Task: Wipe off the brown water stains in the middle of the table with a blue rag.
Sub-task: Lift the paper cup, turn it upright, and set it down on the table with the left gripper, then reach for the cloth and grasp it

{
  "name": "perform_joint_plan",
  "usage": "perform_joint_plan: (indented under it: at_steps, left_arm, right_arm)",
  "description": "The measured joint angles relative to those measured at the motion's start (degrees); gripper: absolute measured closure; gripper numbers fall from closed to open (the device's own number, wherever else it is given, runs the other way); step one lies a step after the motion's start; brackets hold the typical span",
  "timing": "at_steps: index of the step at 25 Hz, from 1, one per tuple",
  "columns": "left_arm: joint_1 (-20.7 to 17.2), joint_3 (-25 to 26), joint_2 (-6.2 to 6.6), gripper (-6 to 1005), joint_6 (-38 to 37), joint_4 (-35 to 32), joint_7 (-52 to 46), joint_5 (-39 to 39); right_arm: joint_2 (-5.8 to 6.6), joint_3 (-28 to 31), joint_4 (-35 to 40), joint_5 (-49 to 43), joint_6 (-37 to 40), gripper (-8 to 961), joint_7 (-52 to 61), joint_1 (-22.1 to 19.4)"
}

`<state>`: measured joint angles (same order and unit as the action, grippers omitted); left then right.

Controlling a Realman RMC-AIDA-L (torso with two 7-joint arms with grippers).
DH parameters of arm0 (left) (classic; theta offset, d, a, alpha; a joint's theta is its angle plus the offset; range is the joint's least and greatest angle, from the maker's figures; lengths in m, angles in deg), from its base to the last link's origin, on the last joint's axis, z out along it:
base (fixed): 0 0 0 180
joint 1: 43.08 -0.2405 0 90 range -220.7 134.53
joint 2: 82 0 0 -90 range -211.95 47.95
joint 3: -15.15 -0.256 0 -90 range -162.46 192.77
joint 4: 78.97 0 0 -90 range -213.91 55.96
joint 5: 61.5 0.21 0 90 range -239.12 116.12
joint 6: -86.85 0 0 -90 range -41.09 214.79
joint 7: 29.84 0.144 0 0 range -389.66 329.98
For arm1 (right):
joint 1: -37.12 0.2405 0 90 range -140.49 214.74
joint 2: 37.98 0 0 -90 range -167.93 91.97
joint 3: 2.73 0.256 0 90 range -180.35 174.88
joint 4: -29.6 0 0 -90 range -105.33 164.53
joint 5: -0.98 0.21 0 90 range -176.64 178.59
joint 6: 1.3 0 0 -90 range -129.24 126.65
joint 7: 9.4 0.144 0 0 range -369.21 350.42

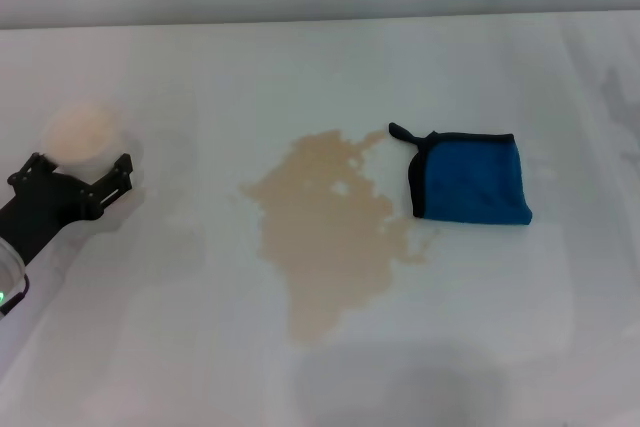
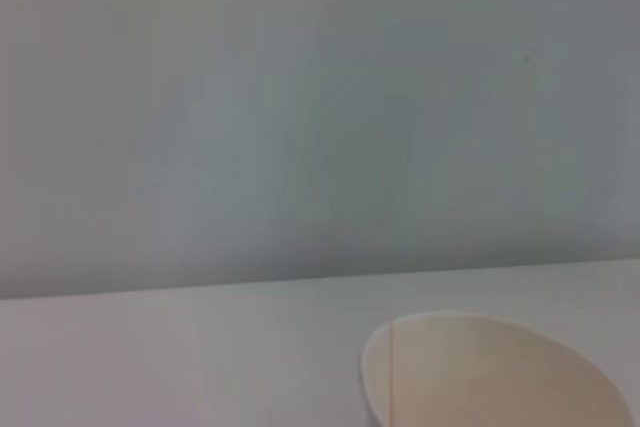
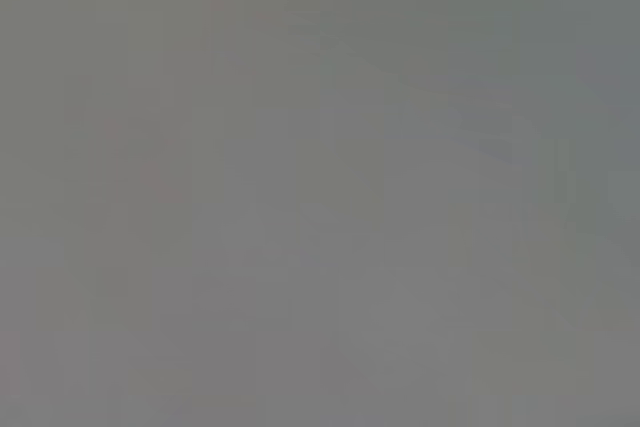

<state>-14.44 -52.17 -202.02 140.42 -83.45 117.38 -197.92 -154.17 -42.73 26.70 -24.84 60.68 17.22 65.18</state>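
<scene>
Bare table [image 1: 470, 327] around blue rag [image 1: 470, 182]; paper cup [image 1: 85, 129] far left.

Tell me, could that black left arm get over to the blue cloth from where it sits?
Probably yes: only open table and the brown stains separate the left tool from the blue rag.

rag [image 1: 470, 179] right of stains [image 1: 330, 232] | cup [image 1: 85, 129] far left

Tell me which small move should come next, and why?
Probably bring the right arm, not in view, down to the blue rag. It lies folded and untouched beside the brown water stains, while the left gripper sits far off by the paper cup.
</scene>
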Motion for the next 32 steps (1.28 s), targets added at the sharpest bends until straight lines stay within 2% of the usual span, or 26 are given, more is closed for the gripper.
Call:
perform_joint_plan:
  at_steps: [8, 29, 32]
  left_arm:
    - [-0.18, 0.19, -0.04, 106, 0.01, 0.26, -0.04, -0.13]
    - [-3.32, 0.26, -0.30, 106, 4.43, 2.41, -0.50, -0.20]
    - [-4.54, 0.30, -0.30, 106, 7.22, 3.17, -0.53, -0.23]
  right_arm:
    - [0.00, 0.00, 0.00, -0.03, 0.17, 128, 0.10, -0.28]
    - [0.09, -0.07, 0.27, -0.07, 0.16, 129, 0.11, -0.19]
    - [0.09, -0.08, 0.27, -0.09, 0.16, 129, 0.11, -0.20]
